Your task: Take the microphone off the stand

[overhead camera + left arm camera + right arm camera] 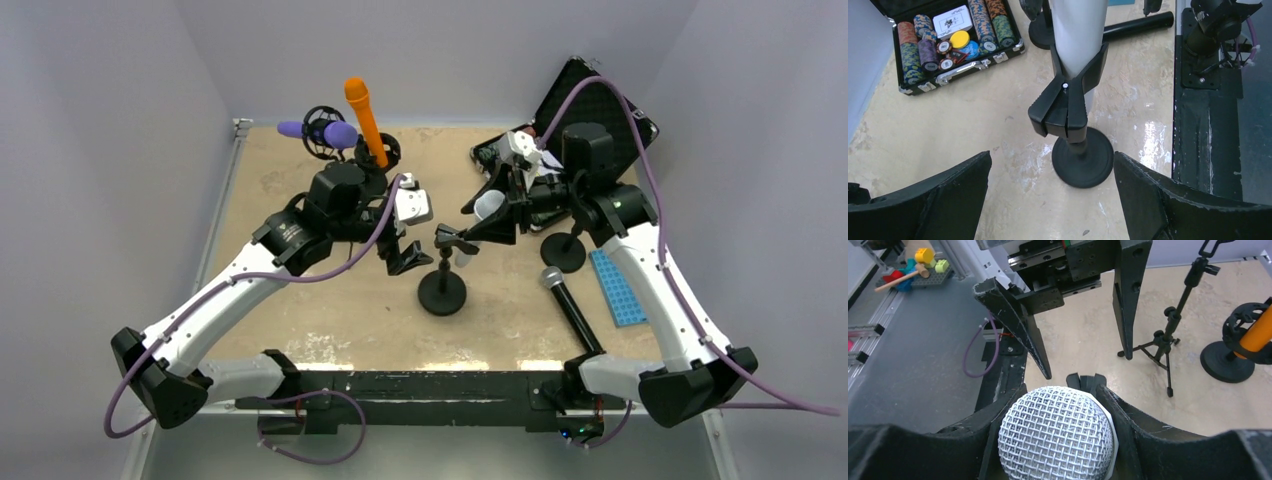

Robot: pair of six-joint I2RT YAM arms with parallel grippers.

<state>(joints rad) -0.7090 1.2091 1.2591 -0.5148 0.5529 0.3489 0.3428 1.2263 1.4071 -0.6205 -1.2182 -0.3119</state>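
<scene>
White-bodied microphone (1079, 30) with a silver mesh head sits tilted in the clip (1067, 102) of the stand (441, 292), near the middle of the table (330, 320); not yet out.

- right gripper (1057, 432) is clamped on the mesh head from both sides; judged placed there to draw the mic out of the clip along its own axis
- left gripper (1050, 167) has jaws spread wide, holds nothing, and is held high beside the stand, facing clip and base; likely there to pin the stand against tipping
- orange microphone (365, 118) stands by the far edge; chip case (598, 108) lies open at the far right corner; both well apart and unrelated
</scene>
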